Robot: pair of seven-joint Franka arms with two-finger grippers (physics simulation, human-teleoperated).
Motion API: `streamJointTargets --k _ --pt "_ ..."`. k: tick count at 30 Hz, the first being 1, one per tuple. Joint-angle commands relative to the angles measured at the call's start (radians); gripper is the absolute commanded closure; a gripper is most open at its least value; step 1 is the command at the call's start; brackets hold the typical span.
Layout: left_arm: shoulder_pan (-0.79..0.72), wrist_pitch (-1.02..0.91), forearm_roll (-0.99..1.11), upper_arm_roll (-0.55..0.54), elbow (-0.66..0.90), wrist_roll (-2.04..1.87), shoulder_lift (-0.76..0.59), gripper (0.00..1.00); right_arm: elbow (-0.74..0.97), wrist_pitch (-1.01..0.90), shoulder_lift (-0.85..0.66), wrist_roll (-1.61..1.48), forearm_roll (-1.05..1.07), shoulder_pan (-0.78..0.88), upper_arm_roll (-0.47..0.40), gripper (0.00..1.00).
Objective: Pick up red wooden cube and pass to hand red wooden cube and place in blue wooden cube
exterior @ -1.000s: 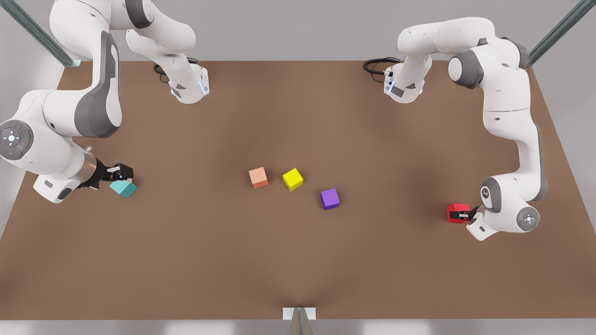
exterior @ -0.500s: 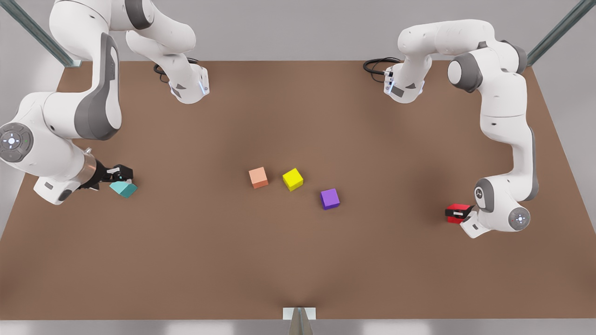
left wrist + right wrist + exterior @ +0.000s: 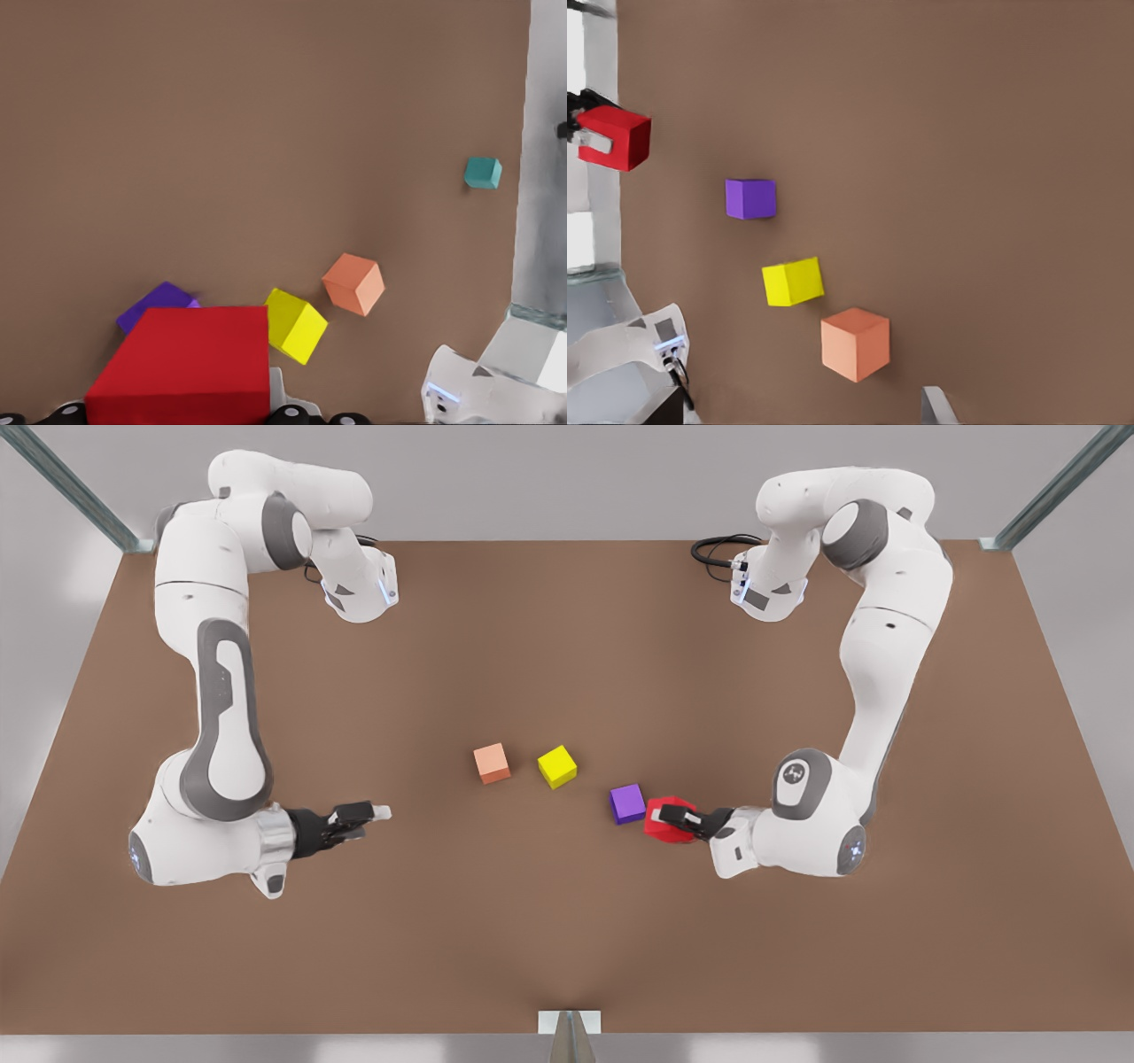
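Observation:
The red wooden cube (image 3: 663, 821) (image 3: 190, 354) is clamped in my left gripper (image 3: 675, 819), which is shut on it at the front view's right, right beside the purple cube (image 3: 627, 803). The right wrist view sees that red cube (image 3: 616, 137) far off. The blue wooden cube (image 3: 483, 173), teal in colour, rests on the table far away in the left wrist view; in the front view an arm hides it. My right gripper (image 3: 376, 812) hovers at the front view's left, open and holding nothing, pointing toward the middle.
A salmon-orange cube (image 3: 491, 763) (image 3: 855, 343), a yellow cube (image 3: 556, 766) (image 3: 793, 282) and the purple cube (image 3: 750, 198) lie in a row mid-table, between the two grippers. Both arm bases (image 3: 359, 589) stand at the table's far edge.
The left gripper carried the red cube from the front view's right edge toward the middle, beside the purple cube. The right gripper left the teal cube and swung toward the centre.

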Motion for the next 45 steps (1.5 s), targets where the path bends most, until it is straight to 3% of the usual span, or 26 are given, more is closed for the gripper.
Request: streamJointTargets --k 1,4,6,10,16,25,45 --pt "-0.006 0.057 -0.148 -0.056 0.046 -0.399 0.053 0.32 0.001 -0.001 0.026 -0.761 0.305 0.001 0.031 0.0" --pt "-0.018 0.154 -0.266 -0.156 0.138 -0.316 0.191 0.32 0.013 0.007 0.058 -1.104 0.366 -0.001 0.031 0.0" --pt "-0.033 0.214 -0.326 -0.18 0.141 -0.267 0.214 0.32 0.009 0.057 0.08 -1.322 0.39 -0.007 0.028 0.0" --pt "-0.069 0.223 -0.375 -0.197 0.141 -0.155 0.225 0.34 -0.005 0.191 0.083 -1.396 0.41 0.009 0.033 0.0" --pt "-0.092 0.237 -0.374 -0.194 0.139 0.058 0.234 0.37 -0.025 0.214 0.112 -1.583 0.495 0.082 0.051 0.0" --pt "-0.121 0.318 -0.378 -0.197 0.139 0.068 0.255 0.37 -0.062 0.32 0.123 -1.592 0.603 0.153 0.059 0.0" --pt "-0.19 0.429 -0.406 -0.199 0.162 0.063 0.277 0.37 -0.148 0.324 0.118 -1.658 0.67 0.183 0.112 0.0"
